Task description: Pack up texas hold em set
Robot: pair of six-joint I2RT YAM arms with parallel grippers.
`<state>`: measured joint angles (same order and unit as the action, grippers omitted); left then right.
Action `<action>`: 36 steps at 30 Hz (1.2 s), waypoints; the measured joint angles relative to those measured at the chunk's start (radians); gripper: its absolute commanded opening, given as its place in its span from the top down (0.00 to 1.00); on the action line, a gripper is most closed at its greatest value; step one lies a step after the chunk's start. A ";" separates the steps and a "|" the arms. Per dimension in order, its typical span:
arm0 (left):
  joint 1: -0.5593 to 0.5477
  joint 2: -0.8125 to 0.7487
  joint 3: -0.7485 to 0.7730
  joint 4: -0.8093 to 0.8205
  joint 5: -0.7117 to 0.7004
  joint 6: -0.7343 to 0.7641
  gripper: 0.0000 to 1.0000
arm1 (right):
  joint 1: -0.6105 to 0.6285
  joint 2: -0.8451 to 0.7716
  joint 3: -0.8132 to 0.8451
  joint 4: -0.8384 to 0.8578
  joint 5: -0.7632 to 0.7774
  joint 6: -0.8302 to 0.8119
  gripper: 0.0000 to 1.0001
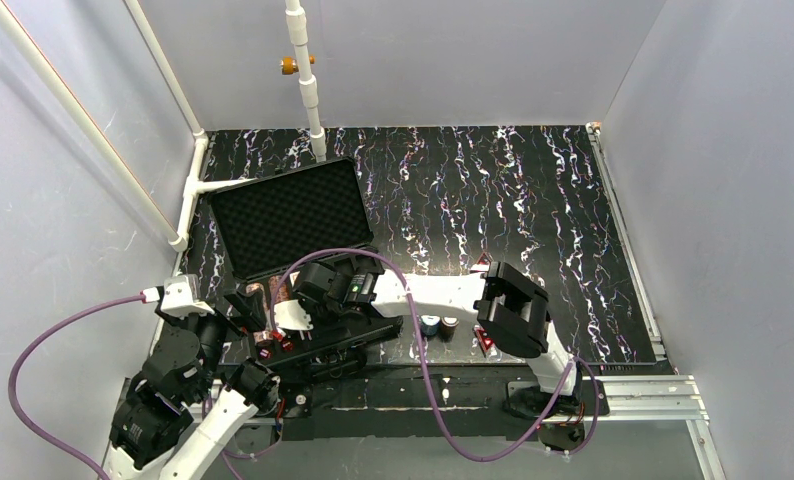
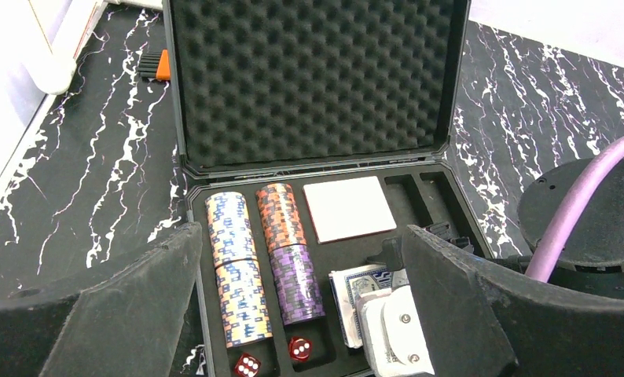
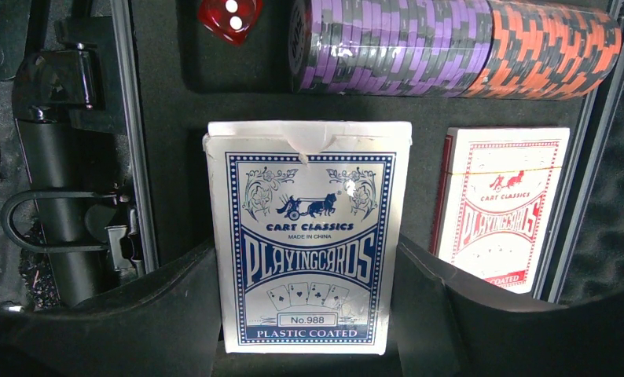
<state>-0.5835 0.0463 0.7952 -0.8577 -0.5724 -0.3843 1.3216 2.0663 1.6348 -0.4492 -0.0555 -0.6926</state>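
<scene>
Black padded fingers [image 3: 159,314] of the right gripper [image 3: 307,255] are clamped on the two long sides of the blue card deck [image 3: 309,181]. The box sits square between them, printed face up. It's low over the slotted tray [image 3: 175,102]; whether it rests on the tray floor or hangs just above it, I cannot tell. Right beside it, in the next compartment toward the hinge, the red card deck [image 3: 501,204] lies flat. Along the far side of both decks runs a channel with purple chips [image 3: 387,47] butted against orange chips [image 3: 552,47], on edge in one row, and a red die [image 3: 230,17] at the purple end.

Now over to the left gripper [image 2: 301,236]: jaws spread wide, nothing between them, hovering at the near edge of the case [image 2: 317,169]. From here most of the tray is on show. A second channel, left of the purple and orange row, holds two stacks of pale chips [image 2: 234,267] with blue marks, end to end, and a second die [image 2: 247,365] sits at its near end. The foam-lined lid [image 2: 309,78] stands open behind.

From above, the case is at the near left of the marbled tabletop [image 1: 533,200], lid open toward the far wall. Two short chip stacks [image 1: 430,325] sit on the tabletop just right of the case, apart from it.
</scene>
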 measured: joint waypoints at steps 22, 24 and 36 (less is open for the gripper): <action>0.006 0.000 -0.002 0.013 0.005 0.007 0.02 | -0.005 0.039 0.076 -0.098 -0.022 0.003 0.76; 0.006 0.000 -0.002 0.013 0.005 0.007 0.02 | -0.005 0.044 0.087 -0.110 -0.023 0.003 0.77; 0.007 0.000 -0.002 0.014 0.006 0.008 0.02 | -0.006 0.048 0.097 -0.126 -0.029 0.003 0.81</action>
<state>-0.5766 0.0463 0.7933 -0.8440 -0.5663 -0.3767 1.3151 2.1143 1.7317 -0.5755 -0.0845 -0.6891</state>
